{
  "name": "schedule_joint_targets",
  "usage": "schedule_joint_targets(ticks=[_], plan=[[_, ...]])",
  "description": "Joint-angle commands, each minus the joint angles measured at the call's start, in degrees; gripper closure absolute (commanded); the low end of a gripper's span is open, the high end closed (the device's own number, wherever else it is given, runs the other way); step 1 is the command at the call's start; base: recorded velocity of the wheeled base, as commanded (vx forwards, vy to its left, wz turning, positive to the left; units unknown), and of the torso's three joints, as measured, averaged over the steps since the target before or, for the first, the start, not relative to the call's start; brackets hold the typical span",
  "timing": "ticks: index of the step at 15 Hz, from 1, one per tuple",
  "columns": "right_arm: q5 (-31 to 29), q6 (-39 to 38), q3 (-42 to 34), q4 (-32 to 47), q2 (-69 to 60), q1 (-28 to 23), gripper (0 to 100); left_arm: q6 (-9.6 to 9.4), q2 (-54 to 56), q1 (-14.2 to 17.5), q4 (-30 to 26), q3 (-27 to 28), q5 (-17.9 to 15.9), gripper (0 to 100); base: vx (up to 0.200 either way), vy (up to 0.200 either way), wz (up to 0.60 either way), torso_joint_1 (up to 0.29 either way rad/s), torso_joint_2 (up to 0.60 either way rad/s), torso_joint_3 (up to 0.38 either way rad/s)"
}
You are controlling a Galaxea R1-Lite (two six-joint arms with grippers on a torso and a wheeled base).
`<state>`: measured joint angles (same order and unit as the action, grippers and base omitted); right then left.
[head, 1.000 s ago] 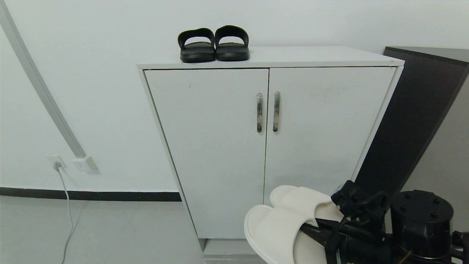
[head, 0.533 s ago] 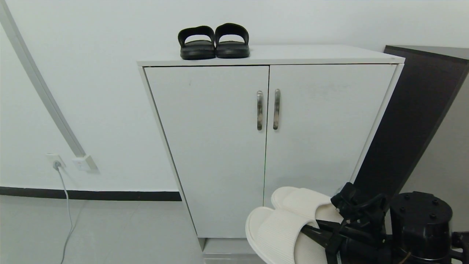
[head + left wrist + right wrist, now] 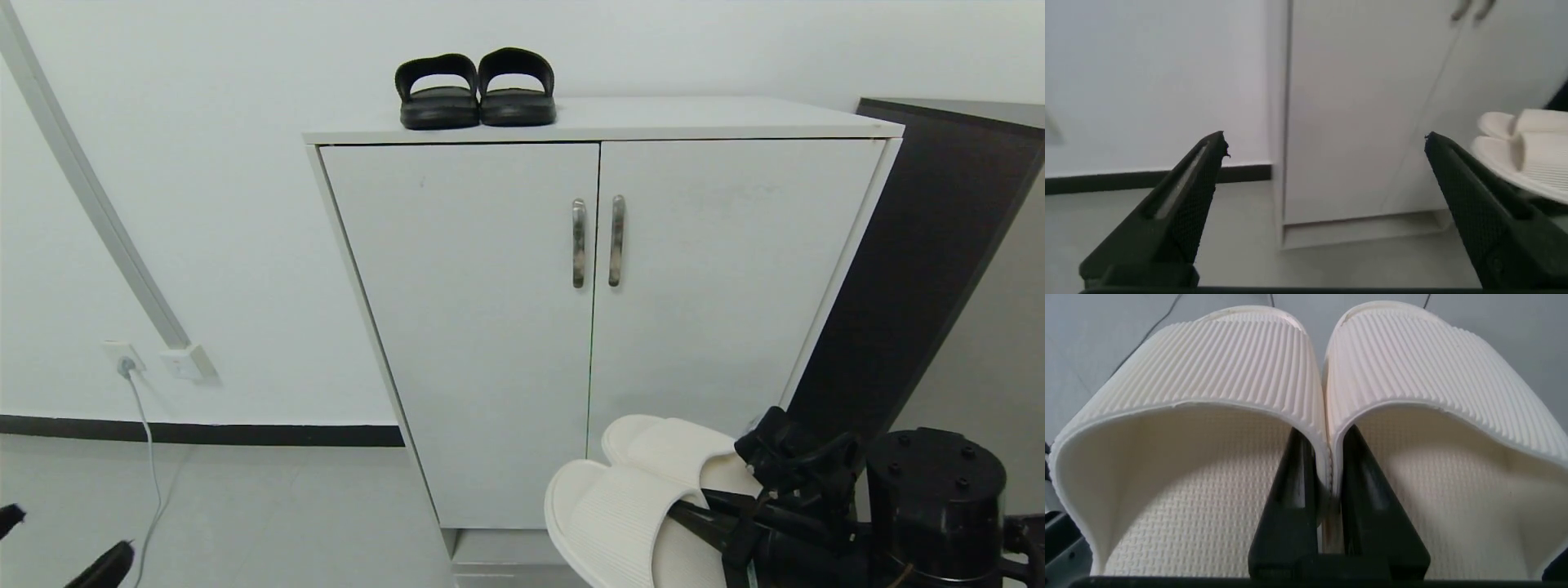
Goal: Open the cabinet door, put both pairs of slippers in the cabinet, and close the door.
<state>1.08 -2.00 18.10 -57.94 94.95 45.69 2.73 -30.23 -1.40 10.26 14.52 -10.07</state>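
Low in front of the cabinet (image 3: 473, 367), close to the bottom of its right-hand door (image 3: 718, 286), the right gripper (image 3: 1323, 469) holds the white slippers (image 3: 645, 490) as 1 bundle. Its fingers are drawn narrow on the 2 inner side walls, which are pressed together between them, and the toes point toward the cabinet. The black slippers (image 3: 478, 94) sit side by side on the cabinet's top, toward its left end. The right-hand door and the left-hand door (image 3: 465, 327) are shut, and their 2 upright metal handles (image 3: 578, 243) stand just beside each other at the cabinet's middle seam. The left gripper (image 3: 1324, 139) hangs low, off the cabinet's left side and well below the handles. Its fingers are spread wide and hold nothing, and the cabinet's lower left corner shows between them. The step in hand looks like the first 1, opening a door, since neither pair is inside. The next move seems to fall to the free left gripper. It would need to rise to handle height, close around 1 bar, and pull along the arc of a hinge at the cabinet's outer edge. The left-hand door is probably the safer choice. The right-hand door would likely swing into the white slippers held before it unless that arm backs away from the cabinet first.
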Motion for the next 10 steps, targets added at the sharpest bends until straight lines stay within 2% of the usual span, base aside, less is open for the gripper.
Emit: schedule_joint_targets(ticks=[1, 2, 3, 4, 5, 7, 8, 9, 10], plan=[[-0.03, -0.02, 0.0, -0.07, 0.06, 0.1, 100, -0.09, -18.28, -0.53, 5.73, 6.84, -6.63, 0, 0.0, 0.0, 0.0, 0.0, 0.0, 0.0], [-0.03, -0.02, 0.0, -0.07, -0.03, 0.1, 100, -0.09, -20.13, -0.53, 6.43, 7.98, -7.68, 0, 0.0, 0.0, 0.0, 0.0, 0.0, 0.0], [-0.03, -0.02, 0.0, -0.07, -0.03, 0.45, 100, -0.09, -25.31, -0.97, 8.1, 11.94, -10.67, 0, 0.0, 0.0, 0.0, 0.0, 0.0, 0.0], [-0.03, -0.02, 0.0, -0.07, 0.06, 0.54, 100, -0.01, -28.21, -3.17, 8.19, 14.75, -11.55, 0, 0.0, 0.0, 0.0, 0.0, 0.0, 0.0], [-0.03, -0.02, 0.0, -0.07, 0.15, 0.63, 100, 0.08, -30.85, -7.12, 8.19, 17.65, -11.55, 0, 0.0, 0.0, 0.0, 0.0, 0.0, 0.0], [-0.03, -0.11, 0.0, -0.07, 0.23, 0.89, 100, 0.7, -34.45, -13.01, 8.28, 22.22, -11.2, 0, 0.0, 0.0, 0.0, 0.0, 0.0, 0.0], [0.06, -0.11, 0.0, -0.07, 0.06, 0.89, 100, 3.69, -38.06, -19.25, 8.37, 27.14, -11.11, 0, 0.0, 0.0, 0.0, 0.0, 0.0, 0.0], [-0.03, -0.11, 0.0, -0.07, -0.03, 0.89, 100, 6.76, -40.52, -22.59, 8.63, 30.13, -11.11, 0, 0.0, 0.0, 0.0, 0.0, 0.0, 0.0], [-0.03, -0.11, 0.0, -0.07, -0.12, 0.89, 100, 8.7, -42.89, -25.4, 9.95, 32.59, -11.2, 0, 0.0, 0.0, 0.0, 0.0, 0.0, 0.0]])
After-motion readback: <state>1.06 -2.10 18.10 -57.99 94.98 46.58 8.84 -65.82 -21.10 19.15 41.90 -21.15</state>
